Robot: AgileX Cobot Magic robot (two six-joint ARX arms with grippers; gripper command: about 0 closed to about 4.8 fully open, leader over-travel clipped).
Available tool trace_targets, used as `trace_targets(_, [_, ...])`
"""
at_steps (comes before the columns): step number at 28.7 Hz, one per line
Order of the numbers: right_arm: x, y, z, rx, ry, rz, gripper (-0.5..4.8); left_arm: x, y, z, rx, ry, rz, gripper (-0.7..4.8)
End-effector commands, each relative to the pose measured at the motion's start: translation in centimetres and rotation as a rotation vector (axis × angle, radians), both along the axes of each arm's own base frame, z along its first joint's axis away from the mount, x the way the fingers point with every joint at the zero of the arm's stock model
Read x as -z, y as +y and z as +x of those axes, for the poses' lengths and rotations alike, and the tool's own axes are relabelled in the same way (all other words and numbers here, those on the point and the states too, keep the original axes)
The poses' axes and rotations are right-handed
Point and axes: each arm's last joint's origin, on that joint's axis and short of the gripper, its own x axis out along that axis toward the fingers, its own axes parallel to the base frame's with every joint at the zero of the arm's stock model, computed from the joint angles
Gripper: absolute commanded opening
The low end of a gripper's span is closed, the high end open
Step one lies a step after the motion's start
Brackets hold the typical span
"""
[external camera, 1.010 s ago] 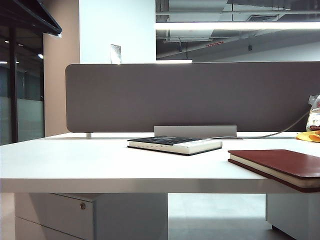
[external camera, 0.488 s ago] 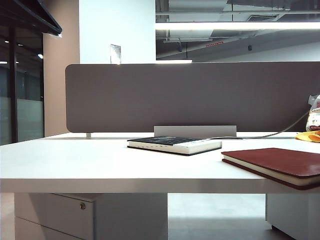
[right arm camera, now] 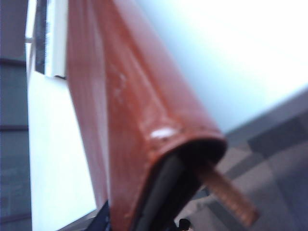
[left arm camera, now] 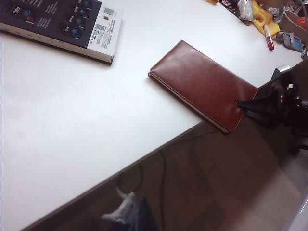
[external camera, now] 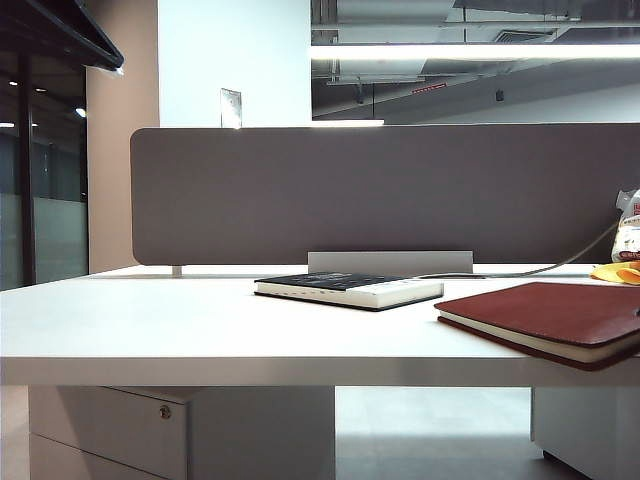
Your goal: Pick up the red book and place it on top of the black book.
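Where the counter (external camera: 150, 330) ends at near right, we see the right tool (left arm camera: 248, 102) clamped on the red book (external camera: 560, 318), tilting it. The black book (external camera: 350, 288) lies flat mid-counter, well apart; the left tool is in view at top left.

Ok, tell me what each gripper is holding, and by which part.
The right gripper has its jaws clamped on the red book, at the end overhanging the table edge. The left gripper is shut on nothing, so it holds nothing.

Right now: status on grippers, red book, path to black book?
Right gripper clamped on red book at its overhanging corner. Left gripper in view, empty. Black book flat on table, apart; nothing between them.
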Motion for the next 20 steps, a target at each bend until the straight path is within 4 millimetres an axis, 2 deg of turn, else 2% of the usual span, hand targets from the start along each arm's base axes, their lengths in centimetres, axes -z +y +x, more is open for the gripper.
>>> trace_targets(1, [-0.6, 0.2, 0.4, -0.045, -0.088, -0.003, -0.01, -0.4, 0.0, 0.0, 0.003, -0.024, -0.004, -0.05])
trace_targets(9, [-1.7, 0.3, 0.8, -0.081, -0.199, 0.04, -0.01, -0.3, -0.1, 0.2, -0.001, -0.013, -0.017, -0.05])
trace_targets(20, [-4.0, 0.3, 1.4, -0.083, -0.372, 0.134, -0.02, 1.2, -0.6, 2.1, 0.05, 0.072, -0.039, -0.05])
